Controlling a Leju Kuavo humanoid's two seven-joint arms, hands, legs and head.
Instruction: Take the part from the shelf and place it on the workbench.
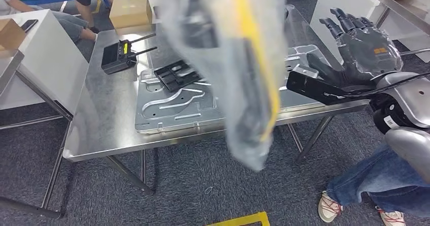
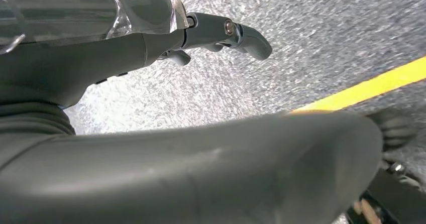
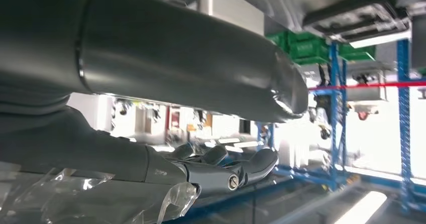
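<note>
The part, a long dark piece with a yellow strip sealed in a clear plastic bag (image 1: 238, 69), hangs close in front of the head view, above the steel workbench (image 1: 101, 124) and its front edge. In the left wrist view plastic wrap covers the back of my left hand (image 2: 201, 174), which is open and empty over the grey carpet. My right hand (image 1: 360, 46) is raised at the workbench's right end, fingers spread upward and holding nothing. Crumpled clear plastic sits by its fingers (image 3: 216, 171) in the right wrist view.
On the workbench lie a stamped grey metal plate (image 1: 172, 109), a black tray (image 1: 177, 74) and a black device with antennas (image 1: 117, 56). A person's legs (image 1: 375, 185) stand at the right. A white cabinet (image 1: 45, 53) stands at the left. Yellow tape (image 1: 243, 220) marks the floor.
</note>
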